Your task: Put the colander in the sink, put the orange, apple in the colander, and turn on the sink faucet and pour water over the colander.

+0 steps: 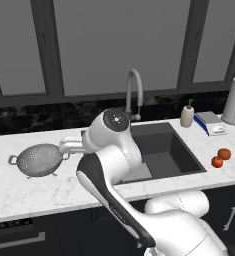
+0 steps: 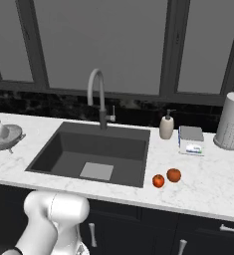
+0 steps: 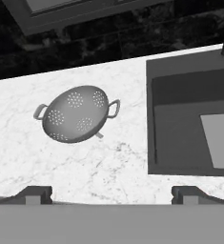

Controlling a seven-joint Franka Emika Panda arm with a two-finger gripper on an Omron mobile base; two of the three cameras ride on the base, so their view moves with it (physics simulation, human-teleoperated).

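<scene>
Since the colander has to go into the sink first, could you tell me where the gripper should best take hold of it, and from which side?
Probably at the rim of the colander, coming down from above. It stands upright on the counter left of the sink, mouth open upward, so one finger can go inside the thin wall and one outside. The gripper is open, and the loop handle facing the sink is nearest.

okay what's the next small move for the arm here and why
Probably lower the tool toward the colander and line up on its rim. The colander sits on the counter left of the sink, nothing is held, and the fingers stand wide apart.
</scene>
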